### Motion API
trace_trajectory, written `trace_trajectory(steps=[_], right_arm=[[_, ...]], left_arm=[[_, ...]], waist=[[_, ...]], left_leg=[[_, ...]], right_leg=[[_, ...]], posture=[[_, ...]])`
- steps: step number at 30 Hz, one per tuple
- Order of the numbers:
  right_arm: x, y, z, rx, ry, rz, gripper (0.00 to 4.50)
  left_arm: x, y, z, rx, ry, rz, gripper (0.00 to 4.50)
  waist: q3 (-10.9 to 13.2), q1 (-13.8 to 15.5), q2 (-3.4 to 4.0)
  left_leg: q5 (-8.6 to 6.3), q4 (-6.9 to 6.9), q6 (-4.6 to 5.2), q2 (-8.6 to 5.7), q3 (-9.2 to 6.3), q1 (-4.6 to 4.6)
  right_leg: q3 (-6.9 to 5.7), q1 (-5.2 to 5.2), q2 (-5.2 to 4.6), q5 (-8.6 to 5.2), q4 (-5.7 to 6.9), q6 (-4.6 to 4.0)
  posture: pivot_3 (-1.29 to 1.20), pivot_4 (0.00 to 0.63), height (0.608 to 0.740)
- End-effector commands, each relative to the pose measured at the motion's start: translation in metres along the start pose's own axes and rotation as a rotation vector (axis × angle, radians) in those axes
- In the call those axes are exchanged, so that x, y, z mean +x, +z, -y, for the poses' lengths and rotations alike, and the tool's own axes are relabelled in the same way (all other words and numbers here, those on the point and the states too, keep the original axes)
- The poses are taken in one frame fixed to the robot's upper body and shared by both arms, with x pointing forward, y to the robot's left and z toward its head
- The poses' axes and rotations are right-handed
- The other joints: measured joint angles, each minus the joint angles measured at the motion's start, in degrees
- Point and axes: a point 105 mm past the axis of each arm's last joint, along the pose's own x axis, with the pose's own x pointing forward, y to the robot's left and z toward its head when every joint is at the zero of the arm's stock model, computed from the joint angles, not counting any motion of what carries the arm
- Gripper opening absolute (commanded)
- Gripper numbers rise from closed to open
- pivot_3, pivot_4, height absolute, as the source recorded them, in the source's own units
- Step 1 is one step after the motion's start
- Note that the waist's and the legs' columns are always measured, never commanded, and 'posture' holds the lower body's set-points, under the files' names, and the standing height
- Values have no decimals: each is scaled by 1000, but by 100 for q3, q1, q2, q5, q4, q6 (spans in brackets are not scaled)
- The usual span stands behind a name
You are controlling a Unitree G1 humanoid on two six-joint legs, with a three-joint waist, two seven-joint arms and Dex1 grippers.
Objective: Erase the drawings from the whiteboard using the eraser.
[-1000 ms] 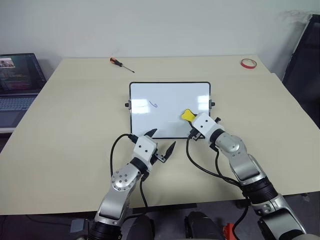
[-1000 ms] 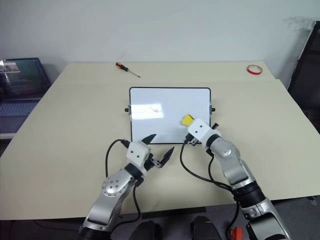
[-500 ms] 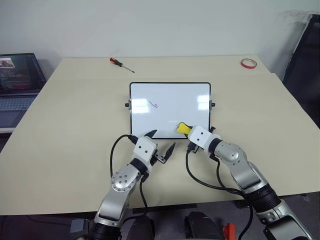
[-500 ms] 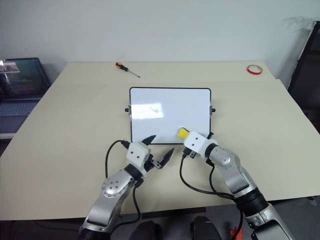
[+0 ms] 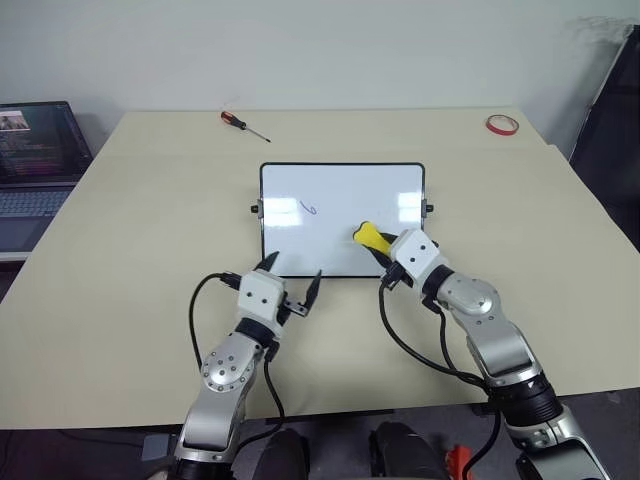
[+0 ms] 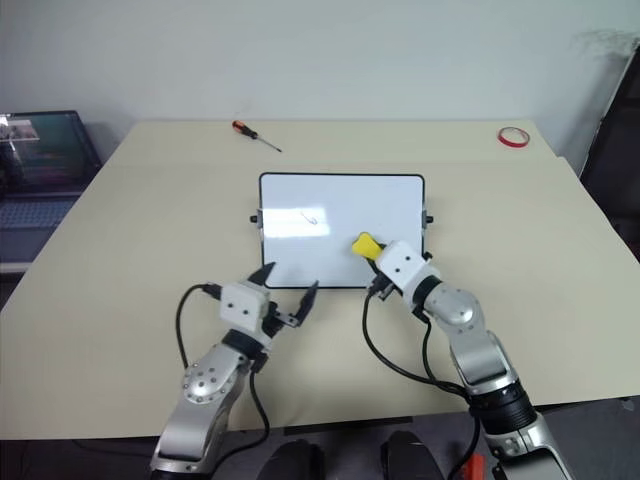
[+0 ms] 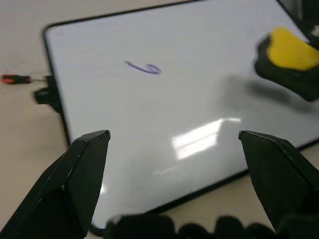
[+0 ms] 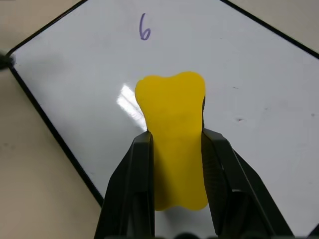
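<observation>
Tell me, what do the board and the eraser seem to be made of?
Board: glossy white surface, probably coated metal or plastic, since it reflects the lights; thin black frame, likely plastic. Eraser: matte yellow top, looks like foam or soft plastic; its dark underside may be felt.

From my station I count one whiteboard (image 5: 341, 190) with a single pen mark (image 5: 310, 210) left on it, and one yellow eraser (image 5: 372, 238). Up at eleven o'clock there's one screwdriver (image 5: 243, 125), at one o'clock one red tape roll (image 5: 501, 124), and at nine o'clock one laptop (image 5: 38, 160). Two grippers, left (image 5: 292, 281) and right (image 5: 388, 254).
</observation>
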Motion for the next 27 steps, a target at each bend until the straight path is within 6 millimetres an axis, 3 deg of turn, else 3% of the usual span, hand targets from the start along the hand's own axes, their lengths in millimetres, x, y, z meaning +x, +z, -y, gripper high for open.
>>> trace_trajectory(steps=[1,14,27], right_arm=[[0,15,6,-20,-20,62,965],[7,18,10,-40,-30,69,965],[71,51,3,-126,39,137,965]], left_arm=[[2,11,-7,13,40,57,4500],[4,10,-5,14,39,59,4500],[2,5,-13,30,58,64,4500]], waist=[[2,3,0],[3,3,0],[5,-27,2]], left_leg=[[0,1,0,0,0,0],[0,0,0,0,-1,0],[0,0,0,2,-1,0]], right_leg=[[-2,0,0,0,1,0],[-7,0,0,0,1,0],[-11,-4,-3,1,6,-1]], posture=[[0,150,740],[0,150,740],[0,150,740]])
